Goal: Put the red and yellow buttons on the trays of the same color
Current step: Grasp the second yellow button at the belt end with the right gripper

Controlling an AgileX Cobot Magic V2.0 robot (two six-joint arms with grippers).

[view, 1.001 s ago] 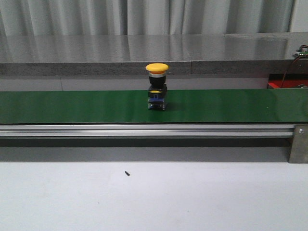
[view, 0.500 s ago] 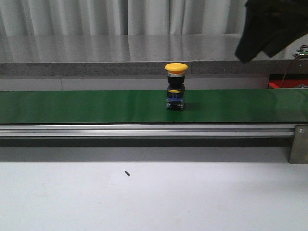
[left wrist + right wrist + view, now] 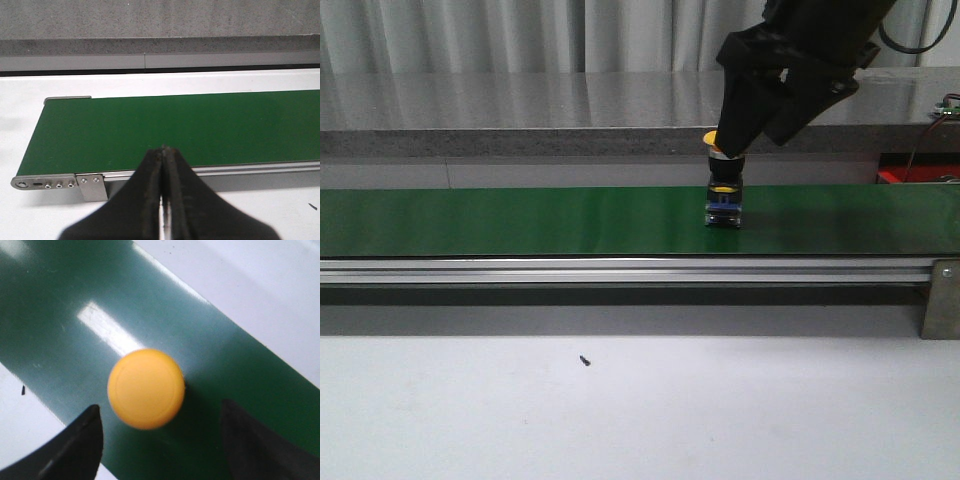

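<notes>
Standing upright on the green conveyor belt (image 3: 520, 220) is a yellow button (image 3: 146, 388), a mushroom-shaped push switch with a round yellow cap above a dark body. It sits on the belt's right half, roughly midway across its width. That upright pose leaves the cap on top, the easiest part to grip from overhead.

Directly over the button hangs the right gripper (image 3: 160, 445). Its jaws are spread wide, one dark finger to each side of the cap and neither touching it, so it has hold of nothing yet. The wide spread looks meant to let the fingers drop past the cap before closing. In the front view the black arm hides most of the cap.

Nearer the belt's left end, the left gripper (image 3: 162, 200) hovers with its two fingers pressed together, empty. It seems parked out of the way, since no button lies on that stretch.

No yellow tray appears in any view, so the yellow tray's position cannot be told. The likely step in hand is lining up for a grasp.
</notes>
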